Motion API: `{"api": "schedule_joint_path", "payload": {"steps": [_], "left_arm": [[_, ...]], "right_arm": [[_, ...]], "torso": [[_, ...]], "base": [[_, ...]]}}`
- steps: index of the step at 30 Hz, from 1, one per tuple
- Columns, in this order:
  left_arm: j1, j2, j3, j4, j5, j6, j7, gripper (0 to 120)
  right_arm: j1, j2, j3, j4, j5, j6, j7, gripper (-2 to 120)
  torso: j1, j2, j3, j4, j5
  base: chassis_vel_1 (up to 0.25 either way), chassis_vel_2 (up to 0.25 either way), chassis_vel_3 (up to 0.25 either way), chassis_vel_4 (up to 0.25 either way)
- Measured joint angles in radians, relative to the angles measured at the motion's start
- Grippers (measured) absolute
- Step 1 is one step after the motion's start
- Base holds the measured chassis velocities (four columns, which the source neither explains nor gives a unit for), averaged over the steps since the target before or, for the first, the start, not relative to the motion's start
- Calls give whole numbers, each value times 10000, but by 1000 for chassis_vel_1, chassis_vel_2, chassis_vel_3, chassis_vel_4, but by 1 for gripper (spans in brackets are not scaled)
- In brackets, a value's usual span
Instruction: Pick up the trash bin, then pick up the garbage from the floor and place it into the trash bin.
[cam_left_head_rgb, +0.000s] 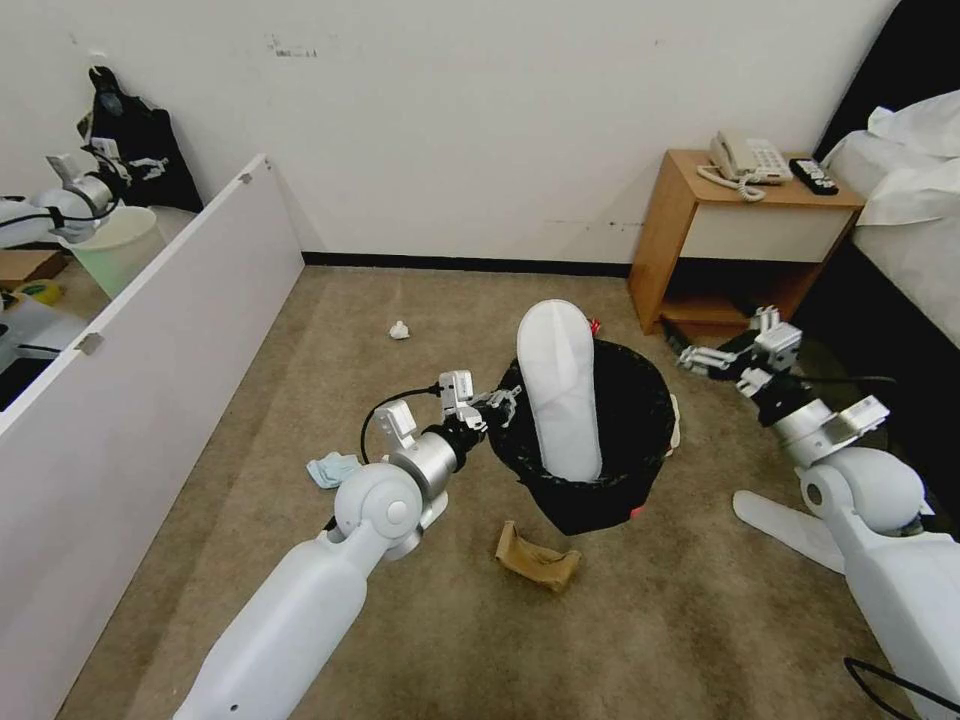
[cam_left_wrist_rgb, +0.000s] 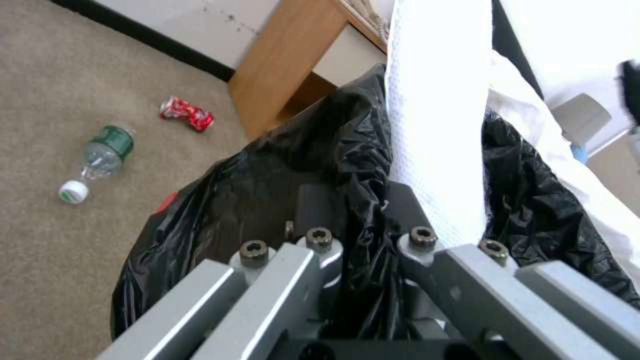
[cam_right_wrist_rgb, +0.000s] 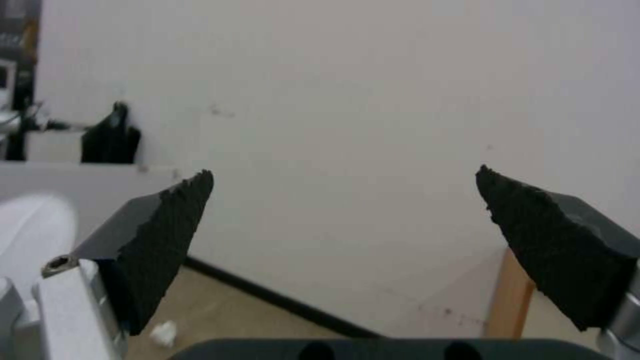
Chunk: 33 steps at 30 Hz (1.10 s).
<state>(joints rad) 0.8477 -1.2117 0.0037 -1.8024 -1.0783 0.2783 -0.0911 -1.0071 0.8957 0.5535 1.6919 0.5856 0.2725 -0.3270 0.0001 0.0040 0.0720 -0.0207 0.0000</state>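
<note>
Much litter on beige carpet floor (cam_left_head_rgb: 640, 640) beside wooden nightstand (cam_left_head_rgb: 690, 225).

Head cam looks fwd and down from high up, over carpet floor (cam_left_head_rgb: 250, 400) to white wall and wooden nightstand (cam_left_head_rgb: 690, 225); both arms enter from bottom corners. Left wrist cam sits v. close behind left pincer (cam_left_wrist_rgb: 363, 200), facing along its fingers into trash bin (cam_left_wrist_rgb: 280, 185) w/ black liner, slipper (cam_left_wrist_rgb: 437, 125) standing in it; nightstand behind, same as in head view. Right wrist cam faces outward between right pincer (cam_right_wrist_rgb: 343, 195) pads, level at the wall; shares baseboard, nightstand edge and paper wad (cam_right_wrist_rgb: 162, 333) w/ head cam.
</note>
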Motion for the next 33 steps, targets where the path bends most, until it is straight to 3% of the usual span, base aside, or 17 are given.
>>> {"api": "schedule_joint_path", "payload": {"steps": [4, 10, 12, 13, 16, 23, 25, 28, 30, 33], "left_arm": [[77, 13, -102, -16, 5, -5, -6, 4], [186, 50, -516, -24, -31, -15, -39, 4], [203, 96, -635, -45, -82, -25, -45, 4], [203, 96, -635, -45, -82, -25, -45, 4], [301, 188, -700, -94, -100, -31, -46, 4], [443, 200, -743, -127, -74, -40, -44, 4], [447, 209, -754, -132, -74, -44, -40, 4], [447, 207, -754, -133, -73, -44, -40, 4], [448, 199, -754, -213, -66, -44, -41, 4], [508, 270, -813, -402, -62, -45, -42, 4]], "right_arm": [[10, 28, 152, 161, 86, -89, 145, 100], [-174, -21, 500, 353, -452, -1159, 942, 100], [-317, -67, 582, 319, -811, -1978, 1322, 100], [-317, -67, 582, 319, -811, -1978, 1322, 100], [-516, -90, 465, 247, -1026, -3712, 2254, 100], [-621, -43, 171, -40, -1141, -5226, 2916, 100], [-669, -44, 70, 66, -1075, -6264, 3418, 100], [-680, -44, 37, 104, -1025, -6759, 3638, 100], [-746, -26, -22, 76, -958, -7684, 3931, 100], [-853, 6, -58, -102, -975, -8088, 4073, 100]], "torso": [[0, 0, 0, -2, -1], [0, 0, 0, -1, -1], [0, 0, 0, -3, -1], [0, 0, 0, -3, -1], [0, 0, 0, -3, 0], [0, 0, 0, -1, -1], [-1, 1, 0, -2, 0], [-1, 0, 0, -1, -2], [0, 0, 0, -1, -1], [-1, 0, 0, -3, 0]], "base": [[0, 0, 0, 0], [0, 0, 0, 0], [0, 0, 0, 0], [0, 0, 0, 0], [0, 0, 0, 0], [0, 0, 0, 0], [0, 0, 0, 0], [0, 0, 0, 0], [0, 0, 0, 0], [0, 0, 0, 0]]}}
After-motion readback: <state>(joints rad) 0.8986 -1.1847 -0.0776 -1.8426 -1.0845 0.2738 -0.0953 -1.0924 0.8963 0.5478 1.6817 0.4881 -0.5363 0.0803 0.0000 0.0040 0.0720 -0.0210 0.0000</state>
